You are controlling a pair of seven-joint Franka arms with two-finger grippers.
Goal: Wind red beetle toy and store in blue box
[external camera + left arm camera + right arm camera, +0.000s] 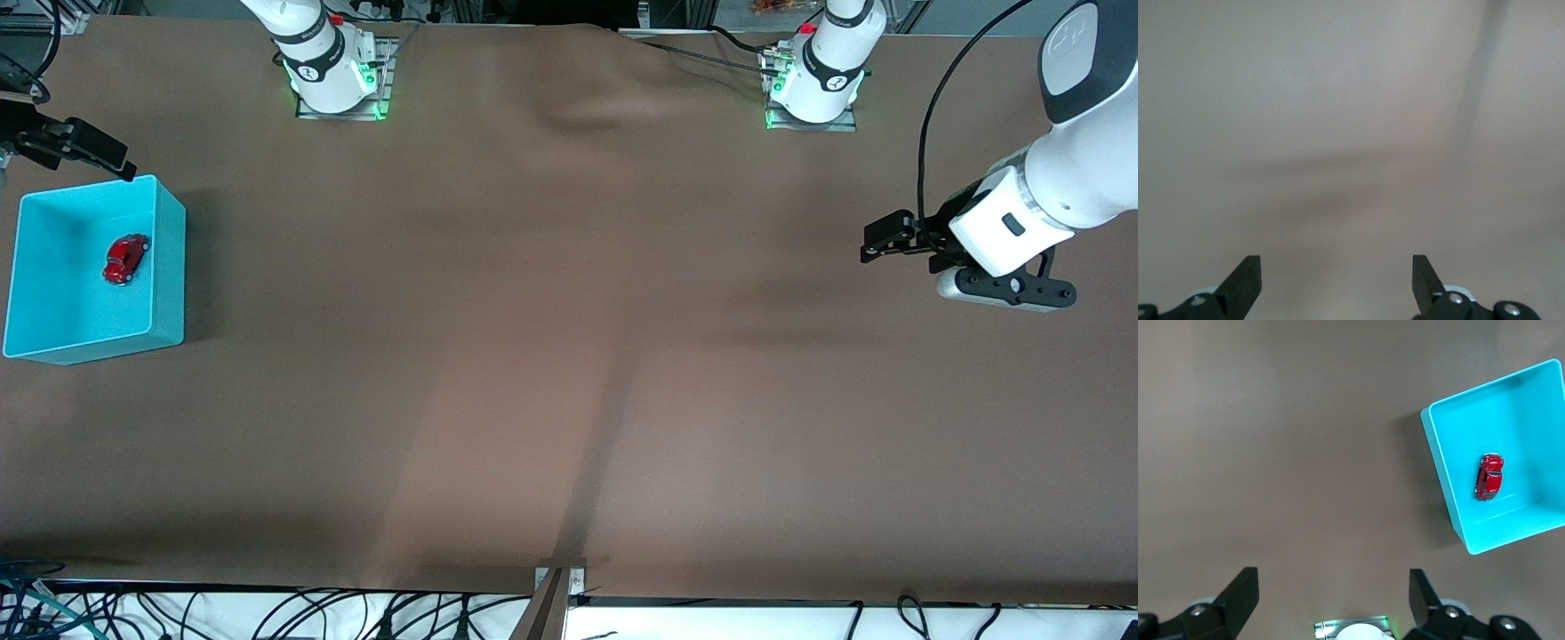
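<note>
The red beetle toy (125,259) lies on its wheels inside the blue box (169,267), which stands at the right arm's end of the table. In the right wrist view the red beetle toy (1489,477) shows on the floor of the blue box (1441,467), well off to one side of my right gripper (1333,593). My right gripper (84,147) hangs open and empty, high over the table by the box's corner nearest the robot bases. At the left arm's end, my left gripper (876,242) hovers open over bare brown cloth, and the left wrist view shows nothing between the fingers of the left gripper (1337,280).
Brown cloth (569,356) covers the table, with a raised wrinkle (587,111) between the two arm bases. The right arm's base (333,76) and the left arm's base (813,84) stand along the table's edge. Cables (267,613) hang at the edge nearest the front camera.
</note>
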